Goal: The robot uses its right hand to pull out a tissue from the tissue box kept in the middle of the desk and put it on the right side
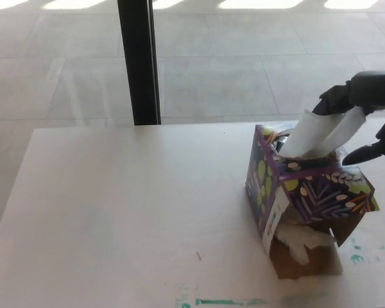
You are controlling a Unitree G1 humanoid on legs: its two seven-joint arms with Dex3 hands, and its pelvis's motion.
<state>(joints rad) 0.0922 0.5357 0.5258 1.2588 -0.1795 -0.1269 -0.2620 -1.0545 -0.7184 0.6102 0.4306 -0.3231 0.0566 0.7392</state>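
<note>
Looking down at your worktop (115,212), you see green paint smears (224,301) along its near edge. Just past them, right of centre, sits the tissue box (308,192), a dark purple cube printed with green, white and orange leaves, turned so one corner faces you. Its near lower side is torn open, brown cardboard and crumpled white paper showing. From the top opening the tissue (321,133) rises as two white folds, long axis leaning up and to the right, toward your right hand (362,119). That hand is spread open around the tissue's upper end, fingers (333,99) behind it, thumb (367,153) in front; whether they touch it, you cannot tell. Beyond the worktop stands a black post (138,61) on pale floor tiles (64,70).
</note>
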